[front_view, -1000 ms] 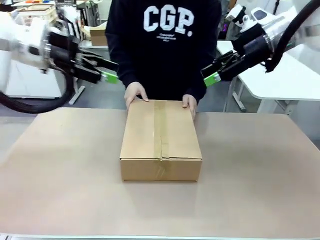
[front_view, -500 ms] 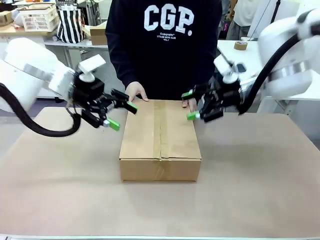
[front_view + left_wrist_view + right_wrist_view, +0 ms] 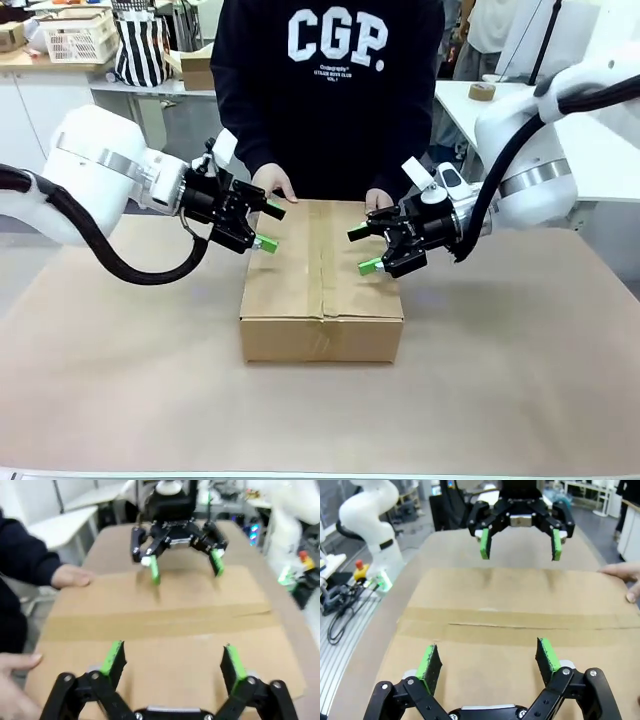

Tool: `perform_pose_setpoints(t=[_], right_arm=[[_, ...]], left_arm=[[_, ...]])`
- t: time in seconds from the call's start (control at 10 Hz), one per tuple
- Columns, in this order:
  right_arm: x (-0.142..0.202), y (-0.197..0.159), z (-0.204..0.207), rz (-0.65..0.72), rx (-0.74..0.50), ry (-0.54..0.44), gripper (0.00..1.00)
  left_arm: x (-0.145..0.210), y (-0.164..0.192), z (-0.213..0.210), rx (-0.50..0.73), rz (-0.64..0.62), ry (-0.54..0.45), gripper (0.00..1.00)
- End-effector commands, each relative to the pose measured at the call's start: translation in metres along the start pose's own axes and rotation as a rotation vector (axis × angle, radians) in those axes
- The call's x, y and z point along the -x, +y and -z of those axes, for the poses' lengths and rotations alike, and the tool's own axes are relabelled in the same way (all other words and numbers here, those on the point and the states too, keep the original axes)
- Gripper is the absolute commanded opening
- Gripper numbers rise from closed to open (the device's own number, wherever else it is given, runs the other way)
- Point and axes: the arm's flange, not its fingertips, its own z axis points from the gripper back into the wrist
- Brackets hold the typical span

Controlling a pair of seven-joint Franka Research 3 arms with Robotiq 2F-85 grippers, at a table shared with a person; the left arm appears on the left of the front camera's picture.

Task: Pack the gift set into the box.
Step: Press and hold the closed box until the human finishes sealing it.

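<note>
L hand (image 3: 268, 227) splayed, taped corrugated box (image 3: 321, 285)

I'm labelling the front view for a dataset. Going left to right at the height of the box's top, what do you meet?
Left gripper → the person's hand at the far left corner → taped seam along the box → right gripper.

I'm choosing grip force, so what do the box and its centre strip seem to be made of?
The box looks like plain brown matte cardboard, with crisp folded edges. The centre strip over the flap seam seems to be brown packing tape, slightly darker and smoother; paper or plastic is unclear.
</note>
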Motion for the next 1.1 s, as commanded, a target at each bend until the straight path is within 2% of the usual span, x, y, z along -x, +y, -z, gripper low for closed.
perform_pose_setpoints(t=[0.0, 0.2, 0.6, 0.9, 1.0], right_arm=[[-0.004, -0.006, -0.008, 0.066, 0.063, 0.051, 1.0], [0.0, -0.005, -0.007, 0.099, 0.068, 0.099, 1.0], [0.011, -0.009, -0.001, 0.116, 0.099, 0.197, 1.0], [0.02, -0.009, 0.002, 0.149, 0.054, 0.212, 1.0], [0.02, -0.008, 0.002, 0.144, 0.067, 0.212, 1.0]], left_arm=[[0.007, -0.011, 0.016, -0.034, -0.009, 0.071, 1.0], [0.021, -0.015, 0.022, 0.045, -0.044, 0.112, 1.0], [0.019, -0.013, 0.016, 0.128, -0.107, 0.026, 1.0], [0.019, -0.013, 0.017, 0.133, -0.12, 0.058, 1.0], [0.021, -0.012, 0.017, 0.121, -0.111, 0.099, 1.0]])
